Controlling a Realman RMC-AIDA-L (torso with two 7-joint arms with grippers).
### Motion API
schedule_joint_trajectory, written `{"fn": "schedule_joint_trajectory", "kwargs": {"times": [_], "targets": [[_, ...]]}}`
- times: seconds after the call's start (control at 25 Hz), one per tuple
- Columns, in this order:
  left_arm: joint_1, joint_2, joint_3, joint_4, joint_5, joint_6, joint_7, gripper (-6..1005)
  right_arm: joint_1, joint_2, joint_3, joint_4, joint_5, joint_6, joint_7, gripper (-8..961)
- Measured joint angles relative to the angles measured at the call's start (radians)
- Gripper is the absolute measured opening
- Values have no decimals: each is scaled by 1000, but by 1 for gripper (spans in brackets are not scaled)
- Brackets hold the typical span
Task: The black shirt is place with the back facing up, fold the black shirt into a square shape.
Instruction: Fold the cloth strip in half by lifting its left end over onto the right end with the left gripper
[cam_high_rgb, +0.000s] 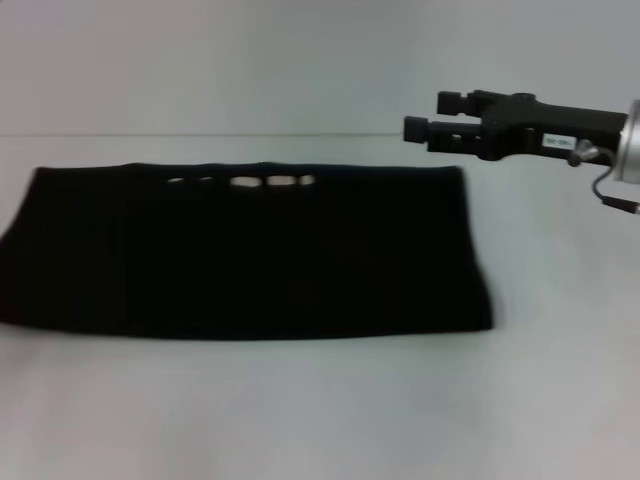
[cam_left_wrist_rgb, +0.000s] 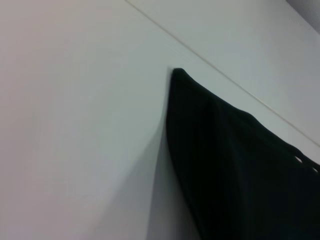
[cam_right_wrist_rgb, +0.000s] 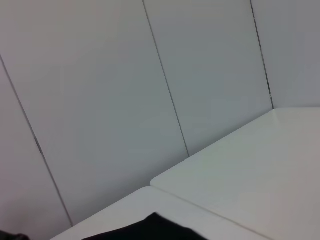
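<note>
The black shirt (cam_high_rgb: 245, 255) lay flat on the white surface (cam_high_rgb: 320, 410) as a wide, low band, already folded along its length. It reached from near the left edge of the head view to well right of centre. Its cloth looked soft and matt, plain black with faint upright creases, and its shape was a long rectangle whose short ends splayed outward toward the near edge. Along the far edge, about midway, a short row of small off-white marks (cam_high_rgb: 245, 181) showed where lettering peeked over the fold; the letters could not be read. The near edge ran almost straight, and the right near corner sat slightly higher than the middle. The surface under it was smooth, pale and bare of pattern.

In the left wrist view one pointed corner of the shirt (cam_left_wrist_rgb: 235, 165) rested on the same smooth white top, with a thin seam line running beyond it.

At the right, the right hand (cam_high_rgb: 430, 118) hung in the air above the far right corner of the shirt, clear of the cloth, hard black with a silver wrist. Its two fingers pointed leftward, parted and holding nothing. The left hand was out of sight.
</note>
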Motion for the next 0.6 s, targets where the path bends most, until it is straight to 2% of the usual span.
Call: {"fn": "schedule_joint_trajectory", "kwargs": {"times": [0.04, 0.16, 0.32, 0.44, 0.6], "targets": [[6, 4, -21, 11, 15, 11, 3, 41, 7, 7, 1, 0, 2, 18, -2, 899], [6, 16, -57, 33, 50, 41, 12, 42, 10, 11, 3, 0, 6, 33, -3, 899], [-34, 33, -57, 42, 58, 95, 10, 42, -11, 12, 7, 1, 34, 63, -5, 899], [-108, 45, -54, 26, 52, 162, 2, 42, -48, 3, 9, 0, 68, 86, -18, 899], [-278, 55, -33, -77, 47, 241, -2, 42, -108, -23, 23, 1, 110, 113, -32, 899]]}}
